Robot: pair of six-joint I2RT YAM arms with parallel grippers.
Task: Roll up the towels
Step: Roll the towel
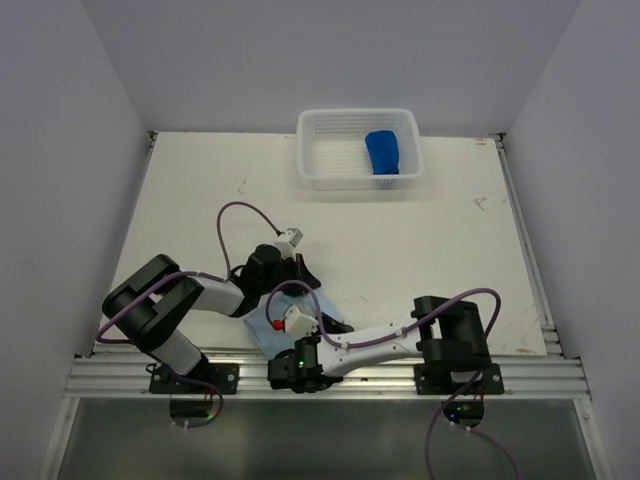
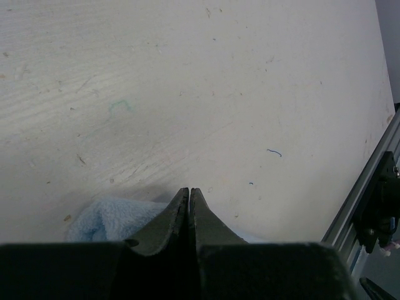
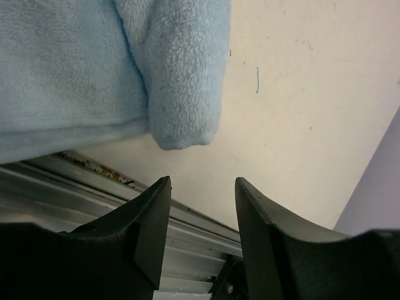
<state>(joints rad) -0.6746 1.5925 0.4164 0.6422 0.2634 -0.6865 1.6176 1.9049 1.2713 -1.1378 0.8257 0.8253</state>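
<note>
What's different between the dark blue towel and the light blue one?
Colour: the dark blue towel is deep royal blue, the light blue towel pale sky blue. Place: the dark one sits in the white basket at the far side; the light one lies at the near edge of the table. Both look like soft cloth.

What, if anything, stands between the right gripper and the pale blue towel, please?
Nothing visible does. The right gripper is open, and the pale blue towel lies just ahead of its fingertips, with only bare table showing in the gap between them.
</note>
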